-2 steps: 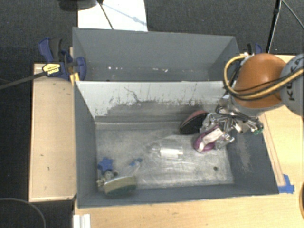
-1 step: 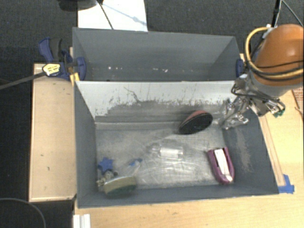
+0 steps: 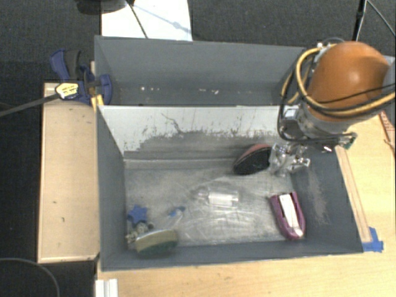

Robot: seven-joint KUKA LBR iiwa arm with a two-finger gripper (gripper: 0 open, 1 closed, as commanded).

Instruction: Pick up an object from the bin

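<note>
- As every thing I can see lies on the floor of the bin (image 3: 162,184), I judge that the pick is not yet done; grasp and lift are left.
- The gripper (image 3: 289,160) hangs low at 2 o'clock of the bin. Whether it is released or clenched I cannot tell.
- The nearest thing is a dark oval (image 3: 252,159), just beside the gripper at its 9 o'clock, close to the back wall.
- A purple and white stapler (image 3: 288,215) lies at its 6 o'clock, apart from it.
- A clear packet (image 3: 219,198) lies near the centre; blue bits (image 3: 137,215) and a disc (image 3: 154,241) sit at 8 o'clock.
- The room is tight at 12 and 3 o'clock, where the walls are near. The floor is open toward 9 o'clock.
</note>
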